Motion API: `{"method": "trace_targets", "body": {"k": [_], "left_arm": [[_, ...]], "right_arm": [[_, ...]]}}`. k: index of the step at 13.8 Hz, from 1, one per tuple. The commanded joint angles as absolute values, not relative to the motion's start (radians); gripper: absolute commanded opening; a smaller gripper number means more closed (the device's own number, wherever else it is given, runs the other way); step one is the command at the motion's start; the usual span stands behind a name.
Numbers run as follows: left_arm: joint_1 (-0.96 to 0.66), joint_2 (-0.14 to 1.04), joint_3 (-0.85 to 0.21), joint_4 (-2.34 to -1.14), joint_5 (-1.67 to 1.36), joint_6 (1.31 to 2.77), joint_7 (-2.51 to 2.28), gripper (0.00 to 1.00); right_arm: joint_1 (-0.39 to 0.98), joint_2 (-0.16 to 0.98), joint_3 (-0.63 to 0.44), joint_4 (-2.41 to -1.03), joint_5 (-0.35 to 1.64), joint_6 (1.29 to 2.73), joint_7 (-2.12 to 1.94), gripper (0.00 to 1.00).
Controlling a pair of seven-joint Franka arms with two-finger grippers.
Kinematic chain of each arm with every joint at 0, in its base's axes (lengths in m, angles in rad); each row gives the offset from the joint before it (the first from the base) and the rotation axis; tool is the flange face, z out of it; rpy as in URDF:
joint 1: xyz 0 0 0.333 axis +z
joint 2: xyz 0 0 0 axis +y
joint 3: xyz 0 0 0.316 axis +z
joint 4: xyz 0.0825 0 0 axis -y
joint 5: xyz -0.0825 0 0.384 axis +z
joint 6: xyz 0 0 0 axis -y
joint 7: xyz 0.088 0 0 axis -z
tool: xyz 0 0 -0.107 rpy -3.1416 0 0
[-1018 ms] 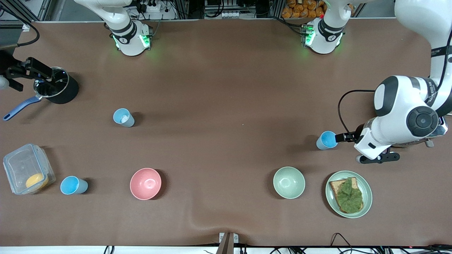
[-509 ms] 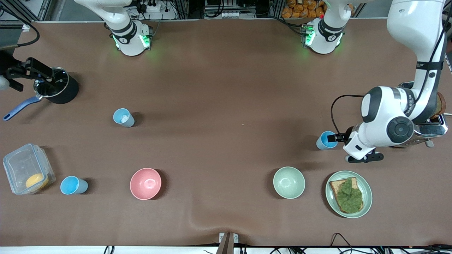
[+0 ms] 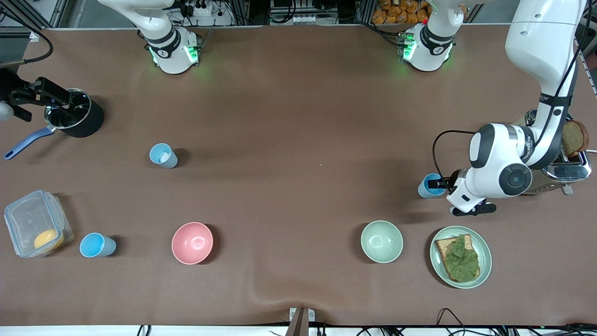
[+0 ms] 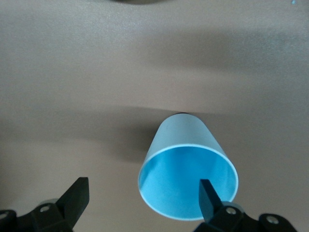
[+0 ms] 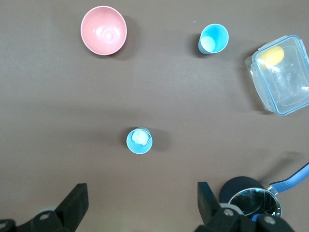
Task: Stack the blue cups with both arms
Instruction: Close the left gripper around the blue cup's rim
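Seen from the front, the right gripper [image 3: 28,100] waits above a black pot [image 3: 74,119], well away from the pink bowl [image 3: 192,242]; its wrist view alone shows jaws spread wide, empty, over a blue cup [image 5: 139,140] holding something white. Another blue cup [image 3: 97,245] stands beside a clear box [image 3: 35,224] holding something yellow. The left gripper [image 4: 145,198], jaws apart, straddles a third cup's [image 4: 188,179] rim at the left arm's end of the counter [image 3: 298,140].

- Tapered plastic cup [image 4: 186,164]: bright blue inside, greyer blue outside.
- Round bowl [image 3: 192,242]: plain pink.
- Second round bowl [image 3: 381,241]: pale green.
- Table [image 3: 289,140]: uniform brown.
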State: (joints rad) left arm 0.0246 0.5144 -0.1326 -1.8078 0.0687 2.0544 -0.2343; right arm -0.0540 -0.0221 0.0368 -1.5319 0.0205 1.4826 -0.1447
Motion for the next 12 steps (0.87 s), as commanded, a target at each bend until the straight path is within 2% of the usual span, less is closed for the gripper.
{"method": "trace_targets", "body": {"k": [1,2,3,5,6,12], "left_arm": [[0.031,0.535,-0.137,-1.812,0.071,2.077,-0.209,0.84],[0.031,0.541,-0.137,-1.812,0.071,2.077,-0.209,0.71],[0.031,0.543,-0.137,-1.812,0.071,2.082,-0.209,0.52],[0.029,0.543,-0.137,-1.81,0.069,2.083,-0.21,0.08],[0.028,0.543,-0.137,-1.81,0.066,2.083,-0.212,0.0],[0.023,0.523,-0.137,-1.802,0.063,2.08,-0.224,0.0]], "right_arm": [[-0.071,-0.021,0.055,-1.534,0.018,1.479,-0.141,1.0],[-0.069,-0.021,0.055,-1.537,0.018,1.479,-0.141,1.0],[-0.071,-0.021,0.055,-1.537,0.018,1.479,-0.141,1.0],[-0.074,-0.021,0.055,-1.537,0.018,1.479,-0.141,1.0],[-0.074,-0.021,0.055,-1.537,0.018,1.479,-0.141,1.0],[-0.077,-0.021,0.054,-1.537,0.018,1.479,-0.141,1.0]]}}
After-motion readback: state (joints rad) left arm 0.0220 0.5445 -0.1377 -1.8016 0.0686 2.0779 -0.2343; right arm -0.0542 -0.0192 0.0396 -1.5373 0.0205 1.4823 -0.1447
